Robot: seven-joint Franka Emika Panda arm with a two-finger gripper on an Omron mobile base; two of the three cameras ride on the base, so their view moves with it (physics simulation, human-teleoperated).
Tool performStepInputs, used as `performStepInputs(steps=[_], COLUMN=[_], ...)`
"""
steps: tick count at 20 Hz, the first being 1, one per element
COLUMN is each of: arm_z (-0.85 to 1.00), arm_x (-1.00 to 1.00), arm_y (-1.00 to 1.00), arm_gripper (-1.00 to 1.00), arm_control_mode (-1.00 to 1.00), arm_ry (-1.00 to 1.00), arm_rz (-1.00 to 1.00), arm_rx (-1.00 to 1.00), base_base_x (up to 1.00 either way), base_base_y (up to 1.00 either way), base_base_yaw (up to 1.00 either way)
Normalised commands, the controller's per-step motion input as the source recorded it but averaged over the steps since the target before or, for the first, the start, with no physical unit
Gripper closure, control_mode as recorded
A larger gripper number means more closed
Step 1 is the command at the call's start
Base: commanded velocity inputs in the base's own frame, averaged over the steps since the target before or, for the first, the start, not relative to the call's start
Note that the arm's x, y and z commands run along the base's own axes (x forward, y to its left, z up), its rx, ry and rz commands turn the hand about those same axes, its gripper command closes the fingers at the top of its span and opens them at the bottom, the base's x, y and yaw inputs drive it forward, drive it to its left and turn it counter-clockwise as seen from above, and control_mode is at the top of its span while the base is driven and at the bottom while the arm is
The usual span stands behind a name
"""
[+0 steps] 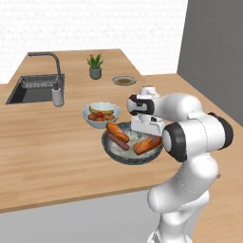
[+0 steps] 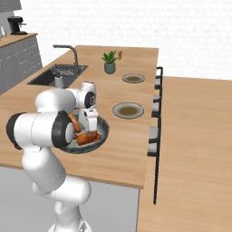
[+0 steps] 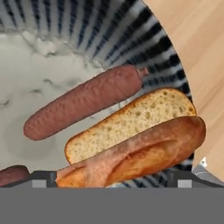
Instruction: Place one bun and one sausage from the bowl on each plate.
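Note:
The dark ribbed bowl (image 1: pixel 127 160) (image 2: pixel 103 134) (image 3: pixel 131 39) sits near the counter's front edge. It holds a split bun (image 3: pixel 135 140) (image 1: pixel 147 144) (image 2: pixel 88 137), a second bun (image 1: pixel 117 131) and a sausage (image 3: pixel 85 100) (image 1: pixel 117 141). The end of another sausage (image 3: pixel 11 174) shows at the lower left of the hand view. My gripper (image 1: pixel 146 135) (image 2: pixel 89 130) (image 3: pixel 113 179) hangs open just above the split bun, one finger on each side of it. Two small plates (image 2: pixel 128 110) (image 2: pixel 133 78) lie farther back, one of them also in the left base view (image 1: pixel 124 80).
A white bowl of fruit (image 1: pixel 101 114) stands right behind the dark bowl. Farther back are a potted plant (image 1: pixel 95 66) (image 2: pixel 109 62), a sink (image 1: pixel 35 88) (image 2: pixel 56 74) with a tap, and a soap dispenser (image 1: pixel 58 96).

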Motion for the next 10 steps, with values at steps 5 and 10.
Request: performStepInputs(steps=[5,10], arm_z=[-0.23,-0.21], arm_x=[0.0,0.0], arm_y=[0.0,0.0], arm_gripper=[-1.0,-1.0], arm_control_mode=[-1.0,-1.0], arm_ry=[0.0,0.0], arm_rz=[-0.16,-0.2], arm_rx=[-0.06,-0.04], base_base_x=[0.0,0.0], base_base_y=[0.0,0.0], base_base_yaw=[0.0,0.0])
